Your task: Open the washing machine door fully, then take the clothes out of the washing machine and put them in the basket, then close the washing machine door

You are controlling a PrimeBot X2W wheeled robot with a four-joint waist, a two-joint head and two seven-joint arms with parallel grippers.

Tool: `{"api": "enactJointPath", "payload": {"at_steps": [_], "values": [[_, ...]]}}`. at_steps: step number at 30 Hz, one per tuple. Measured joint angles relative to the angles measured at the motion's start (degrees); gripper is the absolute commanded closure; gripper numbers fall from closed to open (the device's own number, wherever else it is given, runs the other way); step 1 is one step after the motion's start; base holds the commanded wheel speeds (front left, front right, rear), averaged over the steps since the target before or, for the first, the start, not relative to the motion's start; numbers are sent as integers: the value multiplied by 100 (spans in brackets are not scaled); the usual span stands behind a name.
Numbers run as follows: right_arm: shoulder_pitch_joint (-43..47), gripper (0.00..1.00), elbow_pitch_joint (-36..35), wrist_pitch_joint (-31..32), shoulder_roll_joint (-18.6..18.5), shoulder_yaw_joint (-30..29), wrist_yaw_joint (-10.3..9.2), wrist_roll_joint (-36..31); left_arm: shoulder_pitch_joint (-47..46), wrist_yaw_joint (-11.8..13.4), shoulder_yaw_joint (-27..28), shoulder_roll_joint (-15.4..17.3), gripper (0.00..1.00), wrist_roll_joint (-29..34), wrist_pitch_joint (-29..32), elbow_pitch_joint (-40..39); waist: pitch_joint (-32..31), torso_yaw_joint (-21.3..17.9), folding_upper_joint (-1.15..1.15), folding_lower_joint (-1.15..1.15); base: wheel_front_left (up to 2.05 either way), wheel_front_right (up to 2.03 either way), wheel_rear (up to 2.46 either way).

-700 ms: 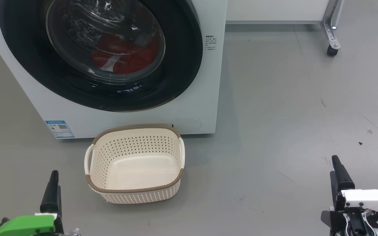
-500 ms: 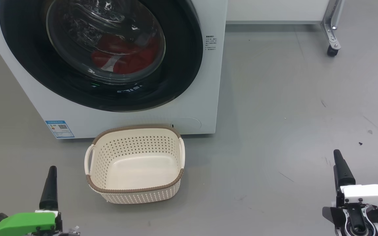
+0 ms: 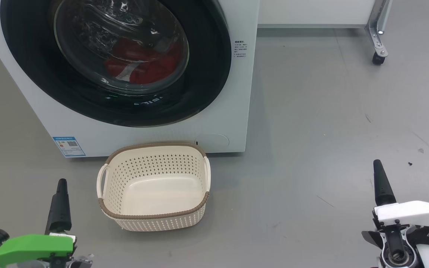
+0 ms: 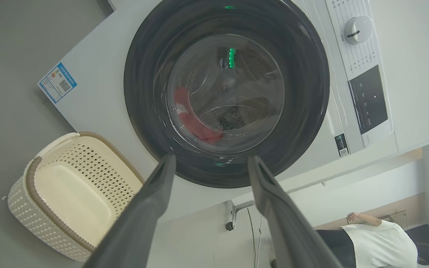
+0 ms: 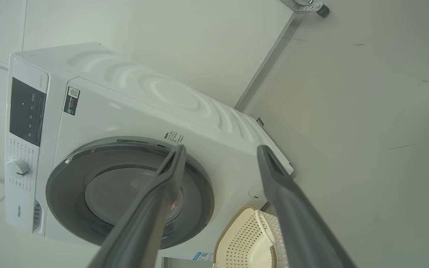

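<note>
Both hands are spread wide and hold nothing: the left hand (image 4: 210, 158) points its two dark fingers straight at the glass, and the right hand (image 5: 221, 147) looks at the machine's front from off to the side. In the head view both sit low over the grey floor (image 3: 311, 149), well apart from the machine, so the step in hand is judged to be the very first one, reaching in to open the washing machine door (image 3: 214, 74). That door lies shut and flush against the white front of the washing machine (image 3: 240, 111), with the clothes (image 3: 143, 67) heaped red behind its glass bowl at the bottom of the drum. To do this well, pick the hand nearer the free edge; a faint notch on the rim toward the machine's side panel shows in the right wrist view and may be the pull, though that is not certain. Slip one finger behind that edge instead of squeezing the glossy ring, which offers nothing to pinch, and pull along the door's arc, not straight back, until it stands fully open. The basket (image 3: 155, 223) stands empty just before the machine, beneath the door; the door seems to swing above its rim, but keep the forearm from nudging it.
</note>
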Motion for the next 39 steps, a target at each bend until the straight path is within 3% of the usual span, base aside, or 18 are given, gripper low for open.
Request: {"api": "enactJointPath", "payload": {"at_steps": [19,39], "values": [[-5,0,-127,-308,-62,534,-152,-1699,78,-1,-346,13,0,1633,-311,-203,-3,4,0,0,0,0,0],[-5,0,-3,-651,-169,1139,-438,-3557,234,205,-945,108,0,4188,-653,-130,47,0,0,0,0,0,0]]}}
